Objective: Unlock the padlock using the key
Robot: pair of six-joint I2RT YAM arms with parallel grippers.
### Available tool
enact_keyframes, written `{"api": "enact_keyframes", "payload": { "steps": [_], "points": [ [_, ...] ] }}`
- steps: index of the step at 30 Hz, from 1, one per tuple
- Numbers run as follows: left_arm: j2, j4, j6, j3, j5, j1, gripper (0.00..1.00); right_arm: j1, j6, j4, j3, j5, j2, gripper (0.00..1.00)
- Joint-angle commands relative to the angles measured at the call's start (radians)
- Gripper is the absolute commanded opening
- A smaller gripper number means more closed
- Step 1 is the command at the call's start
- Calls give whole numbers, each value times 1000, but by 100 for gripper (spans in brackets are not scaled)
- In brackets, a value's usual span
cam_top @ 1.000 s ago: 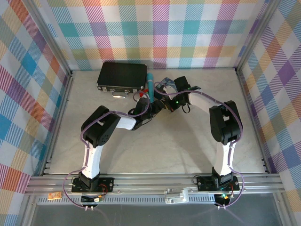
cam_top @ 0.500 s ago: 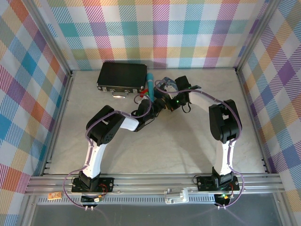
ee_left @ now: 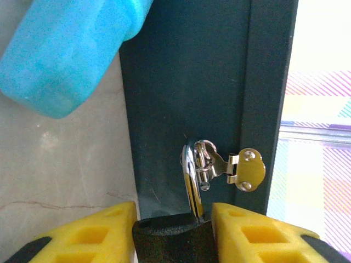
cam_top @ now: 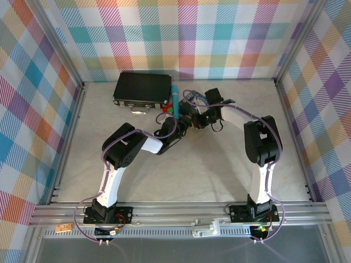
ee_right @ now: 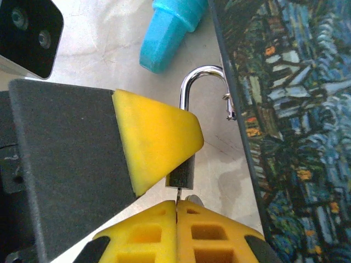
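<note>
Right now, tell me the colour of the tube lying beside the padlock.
Bright teal-blue tube; the right wrist view shows it best.

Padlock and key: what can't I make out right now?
Keyhole: right wrist view, underside of the padlock, masked by the left finger and right gripper.
The key: only a sliver shows there; insertion depth unclear.
The padlock body: left wrist view, cut by bottom edge.
Top view: both too small to see.
</note>
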Motion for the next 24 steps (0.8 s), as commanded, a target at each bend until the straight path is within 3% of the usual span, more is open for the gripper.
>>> {"api": "enact_keyframes", "payload": {
  "steps": [1, 7, 9, 15, 20, 24],
  "points": [
    [16, 73, -27, -8, -3, -16, 32, 3, 13, -6, -16, -64, -3, 0],
    [22, 64, -20, 5, 5, -16, 21, 1, 13, 12, -38, -65, -24, 1],
    [24, 61, -20, 7, 11, -16, 20, 1, 51, 20, -50, -53, -42, 8],
    [5, 33, 8, 0, 16, -16, 19, 0, 135, 9, -78, -36, -121, 47],
    [-6, 12, 22, -3, 23, -16, 18, -14, 282, 44, -148, 60, -223, 59],
    [-11, -5, 34, 0, 31, -16, 17, -55, 445, 146, -193, 113, -249, 78]
  ]
}}
